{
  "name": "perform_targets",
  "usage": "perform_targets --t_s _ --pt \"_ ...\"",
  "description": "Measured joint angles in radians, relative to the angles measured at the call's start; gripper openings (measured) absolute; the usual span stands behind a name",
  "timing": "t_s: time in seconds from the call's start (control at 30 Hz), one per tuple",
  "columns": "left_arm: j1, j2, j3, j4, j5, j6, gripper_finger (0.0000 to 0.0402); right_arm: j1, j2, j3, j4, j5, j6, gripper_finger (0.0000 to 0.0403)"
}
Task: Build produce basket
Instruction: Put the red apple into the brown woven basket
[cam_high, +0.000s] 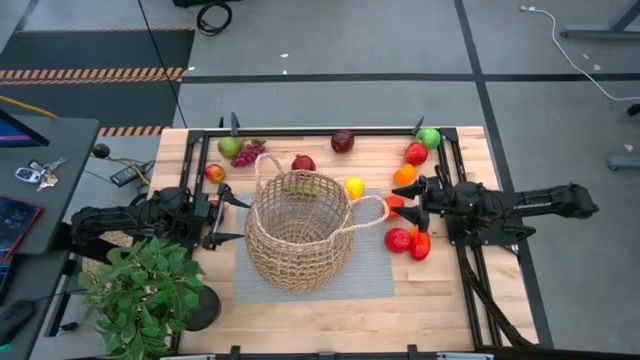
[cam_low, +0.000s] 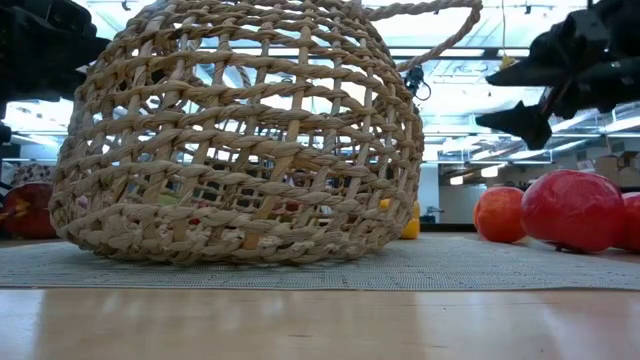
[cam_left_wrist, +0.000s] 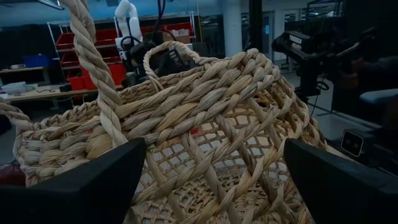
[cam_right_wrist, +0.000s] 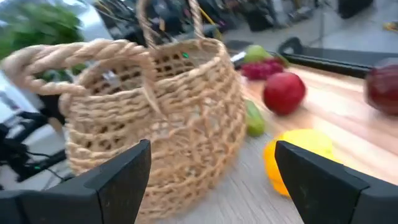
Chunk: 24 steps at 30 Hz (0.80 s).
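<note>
A round wicker basket sits mid-table on a grey mat, seemingly empty. The produce, including apples, a lemon and grapes, lies around the basket. Left gripper and right gripper flank the basket, fingers spread, empty.

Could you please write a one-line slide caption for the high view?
Wicker basket on a grey mat, fruit scattered around, open left gripper and right gripper flanking it.
</note>
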Motion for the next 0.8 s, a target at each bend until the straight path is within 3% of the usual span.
perform_targets --t_s 0.23,0.6,0.8 --pt "0.000 0.000 0.000 0.000 0.000 0.000 0.0389 -0.008 0.095 0.123 -0.249 0.087 0.045 0.0346" --pt "0.000 0.000 0.000 0.000 0.000 0.000 0.0389 -0.007 0.195 0.266 -0.483 0.093 0.258 0.0345" --pt "0.000 0.000 0.000 0.000 0.000 0.000 0.0389 0.002 0.293 0.405 -0.734 0.112 0.324 0.0345"
